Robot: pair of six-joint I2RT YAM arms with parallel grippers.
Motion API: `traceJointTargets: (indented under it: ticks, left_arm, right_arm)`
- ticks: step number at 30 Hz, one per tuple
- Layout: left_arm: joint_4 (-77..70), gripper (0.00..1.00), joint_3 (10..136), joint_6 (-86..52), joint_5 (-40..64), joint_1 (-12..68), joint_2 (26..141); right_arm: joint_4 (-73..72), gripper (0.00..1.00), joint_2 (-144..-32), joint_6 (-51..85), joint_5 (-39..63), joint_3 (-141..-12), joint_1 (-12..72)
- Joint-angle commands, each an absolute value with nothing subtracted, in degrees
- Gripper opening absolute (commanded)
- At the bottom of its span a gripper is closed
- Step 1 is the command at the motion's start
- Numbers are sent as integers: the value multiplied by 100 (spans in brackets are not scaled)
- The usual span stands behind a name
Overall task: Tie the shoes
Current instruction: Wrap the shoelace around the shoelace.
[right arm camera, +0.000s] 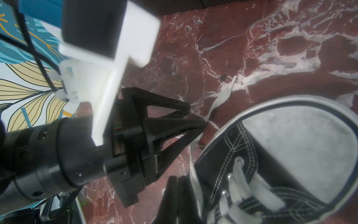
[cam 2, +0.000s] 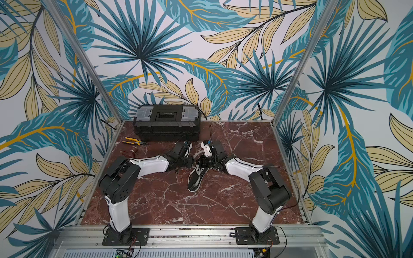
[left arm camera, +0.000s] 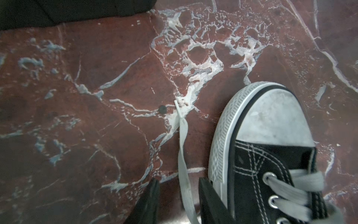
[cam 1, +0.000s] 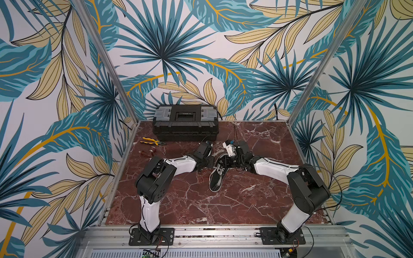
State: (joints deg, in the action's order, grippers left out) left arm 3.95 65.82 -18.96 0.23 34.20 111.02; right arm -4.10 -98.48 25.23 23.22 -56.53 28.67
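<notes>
One black canvas sneaker [cam 1: 217, 173] lies mid-table on the marble top [cam 1: 257, 201], between the two arms. Its flat white lace [left arm camera: 182, 139] looks limp, light and likely to slip, so I'd pinch it firmly near the tipped end. The left gripper [left arm camera: 178, 181] has its jaws spread, with the lace loose between them. The right gripper [right arm camera: 177, 194] has its jaws pressed together beside the shoe; I can't tell whether they're on lace. Beyond sit one toolbox [cam 1: 185, 127] and two hand tools.

No text reads clearly; the toolbox [cam 1: 185, 127] lid may carry a label, too blurred.
</notes>
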Motion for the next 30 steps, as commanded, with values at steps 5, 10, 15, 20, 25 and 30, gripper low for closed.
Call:
traceJointTargets:
  ticks: [5, 10, 15, 20, 25, 30]
  left_arm:
    - [764, 38, 7122, -1438, -429, 3529, 11472]
    - [759, 33, 7207, -1304, -565, 3566, 11629]
    - [599, 15, 7181, -1356, -564, 3562, 11708]
    - [103, 0, 6675, -1679, -265, 3363, 11244]
    - [-791, 0, 5871, -2112, 490, 3019, 10366]
    - [-1305, 0, 5500, -2345, 1030, 3034, 9920]
  right_arm:
    - [-306, 0, -9862, 2487, 2334, -5713, 2898]
    - [-291, 0, -9861, 2505, 2320, -5704, 2897]
    - [-256, 0, -9902, 2478, 2304, -5725, 2899]
    - [-61, 0, -9910, 2337, 2252, -5808, 2883]
    - [42, 0, -9893, 2241, 2335, -5892, 2874]
    - [16, 0, -9961, 2307, 2597, -6037, 2857]
